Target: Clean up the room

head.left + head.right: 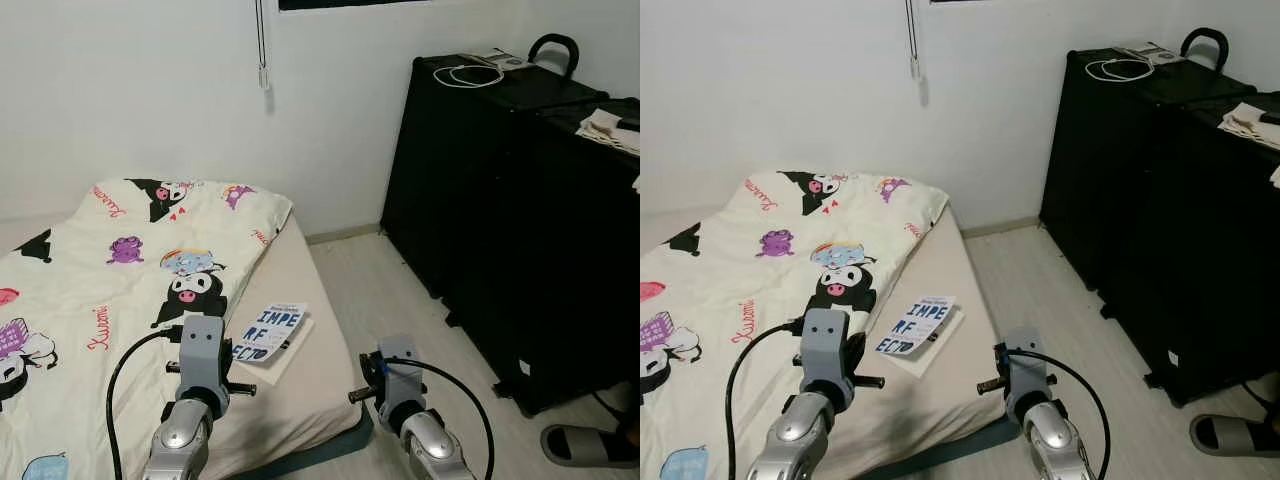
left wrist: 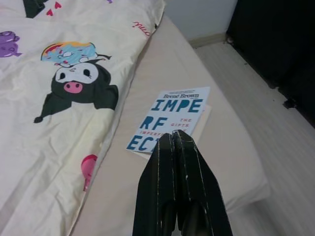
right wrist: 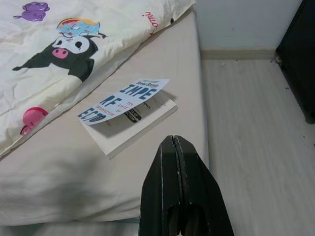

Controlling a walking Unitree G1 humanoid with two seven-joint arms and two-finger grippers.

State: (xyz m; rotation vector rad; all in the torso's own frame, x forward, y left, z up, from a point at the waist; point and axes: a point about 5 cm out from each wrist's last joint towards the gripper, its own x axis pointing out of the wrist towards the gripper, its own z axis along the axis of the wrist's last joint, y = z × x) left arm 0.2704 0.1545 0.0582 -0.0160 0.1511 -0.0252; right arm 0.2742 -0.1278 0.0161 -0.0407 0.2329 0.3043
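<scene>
Approach step, nothing grasped. Book [image 1: 270, 332] lay near the mattress [image 1: 300, 400] foot-side edge, beside the quilt [image 1: 100, 280]. Left gripper [image 2: 173, 142] and right gripper [image 3: 174, 147] both pressed closed, empty. Next likely: spread fingers, reach for book.

"Brené Brown", "IMPE RF ECT" on book [image 2: 170, 118]

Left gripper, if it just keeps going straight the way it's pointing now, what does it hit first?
Most likely the wall behind the bed. The left gripper, fingers shut, points nearly level, well above the book; depth is unclear, so it might touch the far end of the bed just before the wall.
</scene>
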